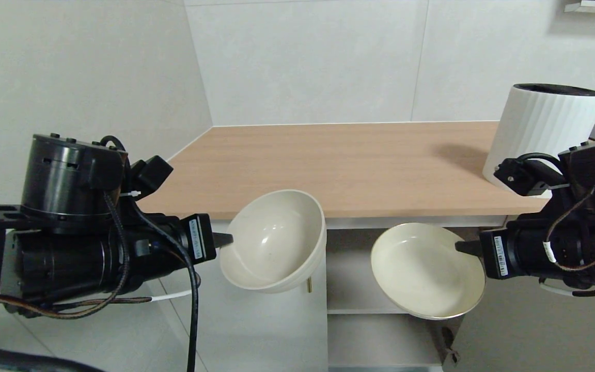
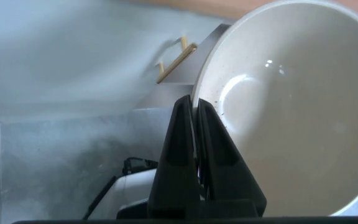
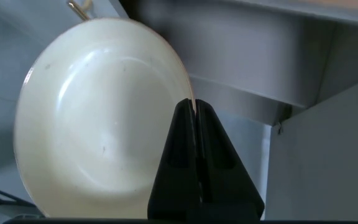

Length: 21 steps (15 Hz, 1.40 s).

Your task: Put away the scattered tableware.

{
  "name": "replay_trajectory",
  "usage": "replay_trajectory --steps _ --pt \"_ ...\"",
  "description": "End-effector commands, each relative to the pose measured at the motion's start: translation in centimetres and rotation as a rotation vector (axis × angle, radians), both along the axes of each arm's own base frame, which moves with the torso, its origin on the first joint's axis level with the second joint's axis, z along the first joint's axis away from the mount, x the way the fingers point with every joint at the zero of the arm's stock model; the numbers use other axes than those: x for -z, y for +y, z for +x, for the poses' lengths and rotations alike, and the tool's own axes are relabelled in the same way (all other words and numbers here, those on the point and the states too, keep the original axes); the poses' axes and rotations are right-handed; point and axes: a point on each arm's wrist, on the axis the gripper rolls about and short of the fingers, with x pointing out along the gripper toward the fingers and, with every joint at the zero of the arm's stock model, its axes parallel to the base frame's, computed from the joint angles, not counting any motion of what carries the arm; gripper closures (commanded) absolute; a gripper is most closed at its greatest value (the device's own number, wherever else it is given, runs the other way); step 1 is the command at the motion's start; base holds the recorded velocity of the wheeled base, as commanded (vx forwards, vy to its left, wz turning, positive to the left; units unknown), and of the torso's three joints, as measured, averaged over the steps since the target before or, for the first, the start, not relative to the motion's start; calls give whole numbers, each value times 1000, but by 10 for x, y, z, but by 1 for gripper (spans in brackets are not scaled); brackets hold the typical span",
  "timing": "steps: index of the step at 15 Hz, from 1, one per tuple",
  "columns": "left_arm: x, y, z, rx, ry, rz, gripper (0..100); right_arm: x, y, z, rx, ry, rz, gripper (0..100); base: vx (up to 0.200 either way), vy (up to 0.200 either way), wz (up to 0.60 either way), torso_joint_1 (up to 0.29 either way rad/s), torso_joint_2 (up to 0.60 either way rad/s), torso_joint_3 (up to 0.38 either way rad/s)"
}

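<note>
The left hand [image 1: 222, 239] is clamped on the rim of the bowl [image 1: 271, 243], the right hand [image 1: 463, 247] on the plate [image 1: 424, 268], both below the worktop [image 1: 339, 165] edge. This looks like the carrying step; next probably comes setting them on the shelf [image 1: 359, 311] under the worktop.

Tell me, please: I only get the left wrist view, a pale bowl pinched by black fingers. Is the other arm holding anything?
Observer: Yes. The right gripper is shut on the rim of a shallow cream plate, held tilted.
Operator: Where is it from my bowl?
Observer: In the head view the bowl, clamped by the left gripper, hangs to the robot's left of the plate, the two apart.
Operator: What else is around?
Observer: A wooden countertop, with a white ribbed container standing at its right end.
</note>
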Motion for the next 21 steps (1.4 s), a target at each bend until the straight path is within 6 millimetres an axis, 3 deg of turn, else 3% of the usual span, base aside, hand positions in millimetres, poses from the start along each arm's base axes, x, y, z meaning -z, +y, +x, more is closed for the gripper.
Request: replay_trajectory --steps 1,10,15,18,21 --pt "-1 0 -1 1 -3 -2 100 1 0 1 0 3 -1 100 0 0 0 -178 466 286" --pt "-1 0 -1 3 -3 -3 100 2 1 2 -1 9 -6 100 0 0 0 -144 452 303" --pt "-1 0 -1 3 -3 -3 100 6 3 5 -1 20 -10 100 0 0 0 -21 80 53" --pt "2 -2 -1 18 0 15 100 18 7 13 1 62 -36 100 0 0 0 0 0 0" --pt "4 -1 -1 24 2 26 100 49 20 38 8 145 -77 100 0 0 0 0 0 0"
